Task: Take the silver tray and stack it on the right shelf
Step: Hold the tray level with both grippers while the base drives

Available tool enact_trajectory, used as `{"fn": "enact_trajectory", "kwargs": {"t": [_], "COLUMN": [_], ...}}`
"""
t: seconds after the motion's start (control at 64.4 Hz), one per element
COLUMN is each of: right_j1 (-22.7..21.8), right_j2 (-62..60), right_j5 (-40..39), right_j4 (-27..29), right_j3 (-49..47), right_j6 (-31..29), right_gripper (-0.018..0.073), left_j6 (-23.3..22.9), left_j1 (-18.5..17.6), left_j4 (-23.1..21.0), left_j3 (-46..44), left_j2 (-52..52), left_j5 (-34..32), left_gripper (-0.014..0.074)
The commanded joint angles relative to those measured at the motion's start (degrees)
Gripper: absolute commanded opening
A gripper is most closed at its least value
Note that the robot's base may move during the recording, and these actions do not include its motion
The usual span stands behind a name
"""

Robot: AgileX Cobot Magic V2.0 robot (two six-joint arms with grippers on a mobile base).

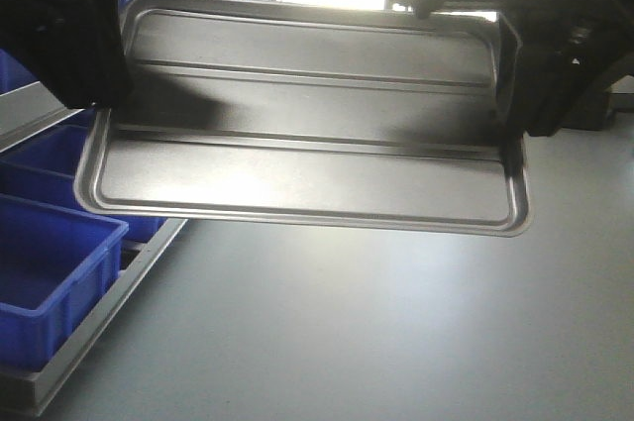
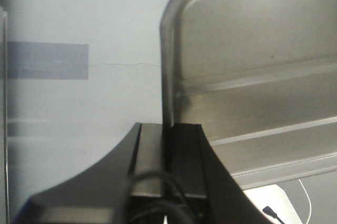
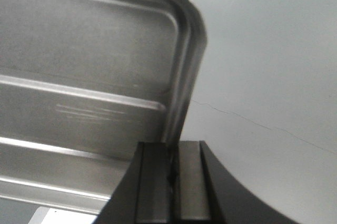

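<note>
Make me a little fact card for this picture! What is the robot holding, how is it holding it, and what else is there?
held thing: silver tray, shiny, with two long ridges across its floor
left claw: shut on the tray's left short rim
right claw: shut on the tray's right short rim
tray position: up in the air, tilted so its inside faces the front camera
below it: plain grey surface
at the left: blue bins
</note>
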Motion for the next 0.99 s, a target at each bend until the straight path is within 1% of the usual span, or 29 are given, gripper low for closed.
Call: {"fn": "enact_trajectory", "kwargs": {"t": [0.0, 0.979], "right_j1": [0.31, 0.31], "right_j2": [-2.01, -2.01], "right_j5": [-3.62, -3.57], "right_j4": [-0.56, -0.56], "right_j3": [-1.71, -1.71], "right_j6": [-1.07, -1.07], "right_gripper": [0.0056, 0.0056], "left_j6": [0.25, 0.25], "left_j1": [-0.70, -0.70], "left_j4": [-0.34, -0.60], "left_j3": [-1.67, -1.67], "left_j2": [-2.05, -2.05], "left_j5": [-2.48, -2.38], "left_gripper": [-0.0094, -0.0094]}}
